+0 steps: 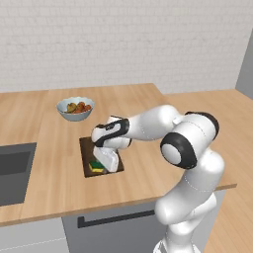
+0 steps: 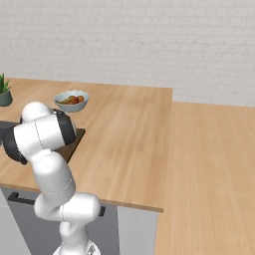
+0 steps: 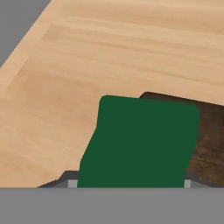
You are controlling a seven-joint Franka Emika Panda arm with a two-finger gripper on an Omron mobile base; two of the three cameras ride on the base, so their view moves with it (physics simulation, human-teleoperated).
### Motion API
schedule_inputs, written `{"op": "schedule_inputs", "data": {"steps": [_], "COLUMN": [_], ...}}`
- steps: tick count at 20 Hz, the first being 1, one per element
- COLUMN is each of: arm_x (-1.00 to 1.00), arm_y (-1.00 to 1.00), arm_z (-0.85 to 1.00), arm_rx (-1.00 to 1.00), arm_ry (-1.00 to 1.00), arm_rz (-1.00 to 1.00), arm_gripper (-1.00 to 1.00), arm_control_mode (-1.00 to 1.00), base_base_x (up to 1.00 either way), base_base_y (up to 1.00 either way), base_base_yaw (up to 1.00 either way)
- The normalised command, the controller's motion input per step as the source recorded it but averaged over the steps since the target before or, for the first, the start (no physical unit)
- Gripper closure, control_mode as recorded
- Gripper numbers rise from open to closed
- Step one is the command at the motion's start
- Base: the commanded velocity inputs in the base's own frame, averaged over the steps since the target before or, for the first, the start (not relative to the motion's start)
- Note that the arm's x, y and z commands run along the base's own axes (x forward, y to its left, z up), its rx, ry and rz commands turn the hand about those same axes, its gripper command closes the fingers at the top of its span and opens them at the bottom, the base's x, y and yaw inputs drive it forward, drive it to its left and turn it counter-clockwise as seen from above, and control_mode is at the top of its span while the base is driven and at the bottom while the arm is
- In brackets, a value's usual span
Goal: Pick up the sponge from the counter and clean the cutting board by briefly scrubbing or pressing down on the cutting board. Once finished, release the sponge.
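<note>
bench (image 1: 54, 163): broad light-brown plank top, smooth wood grain, grey sink basin (image 1: 12, 170) sunk in at your left. It carries everything here, so you work flat on it.
arm: white glossy shell, dark joints, bent down over the board so the hand sits low; in the right base view its elbow blocks most of the board.
cutting board (image 1: 87, 147): flat dark brown wood, rounded corners, lies on the bench just in front of the bowl. Hand view shows its grain under and beside the sponge (image 3: 205, 140).
bowl (image 1: 75, 109): pale round bowl with fruit, behind the board, apart from it, not part of your job.
plant (image 2: 4, 91): small green plant in a dark pot, far left edge in the right base view, well clear.
pincer (image 1: 101, 165): closed on the sponge, angled down at the board's near end.
sponge (image 1: 96, 166): small block, green top over yellow base, soft-looking; held between the tips and resting on the board's near-left corner. Hand view: green face (image 3: 140, 142) fills the space between the tips, partly over board, partly over bench.
step: looks like press/scrub stage; you let go afterwards, not yet done.
</note>
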Motion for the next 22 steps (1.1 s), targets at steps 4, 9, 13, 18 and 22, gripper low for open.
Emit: {"op": "schedule_inputs", "data": {"steps": [4,9,13,18,22], "arm_x": [0.00,0.00,0.00,0.00,0.00], "arm_y": [0.41,0.35,0.03,-0.02,-0.09], "arm_z": [0.04,0.09,0.01,0.00,0.02], "arm_rx": [-0.20,-0.23,-0.12,-0.07,-0.02], "arm_ry": [-0.04,-0.05,-0.04,-0.06,-0.08], "arm_rz": [0.00,0.00,-0.01,0.00,0.00], "arm_gripper": [1.00,1.00,1.00,1.00,1.00], "arm_control_mode": [-1.00,-1.00,-1.00,-1.00,-1.00], "base_base_x": [0.00,0.00,0.00,0.00,0.00], "base_base_y": [0.00,0.00,0.00,0.00,0.00], "base_base_yaw": [0.00,0.00,0.00,0.00,0.00]}}
